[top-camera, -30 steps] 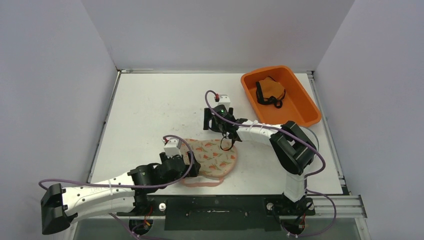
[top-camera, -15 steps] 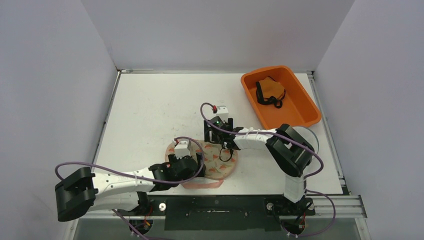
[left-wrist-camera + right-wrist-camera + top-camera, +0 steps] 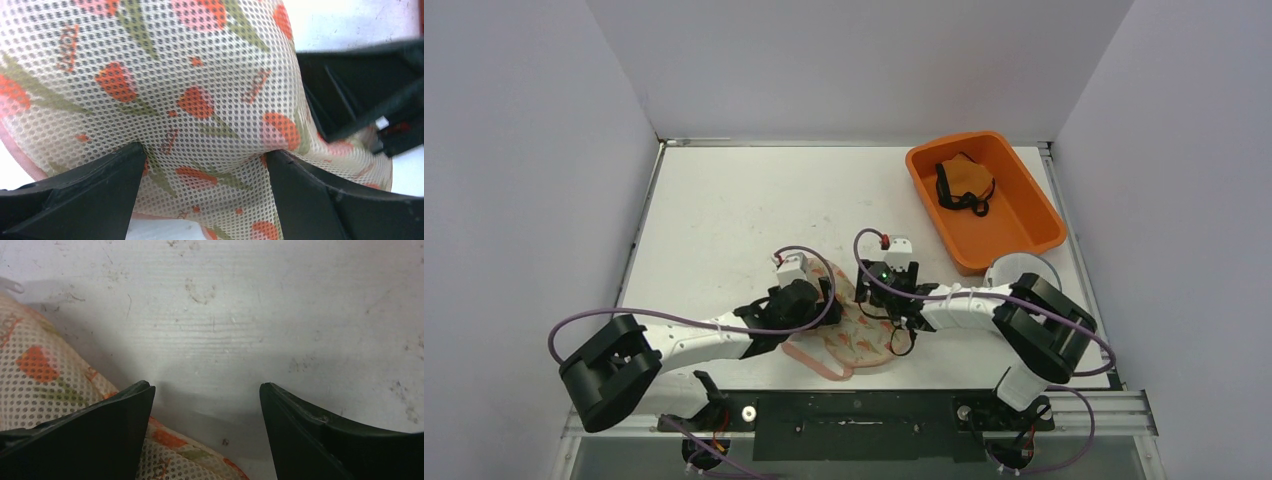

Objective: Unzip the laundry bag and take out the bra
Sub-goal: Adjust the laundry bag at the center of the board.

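White tabletop [image 3: 724, 210] bears the laundry bag [image 3: 854, 335], pinned by the splayed left gripper [image 3: 205, 155], likely anchoring it for the equally splayed right gripper [image 3: 205, 390].

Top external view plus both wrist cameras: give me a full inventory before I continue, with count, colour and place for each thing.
laundry bag: 1, cream mesh with orange-pink flower print and pink edging, near-centre of the table between the two tools
bin: 1, orange, far right of the table
garment: 1, orange with black straps, inside the bin
round object: 1, whitish-grey, just beside the bin's near end; what it is cannot be told
table: 1, white, scuffed
left tool: 1, black, fingers spread with the bag's mesh bulging between them
right tool: 1, black, fingers spread over bare table at the bag's edge
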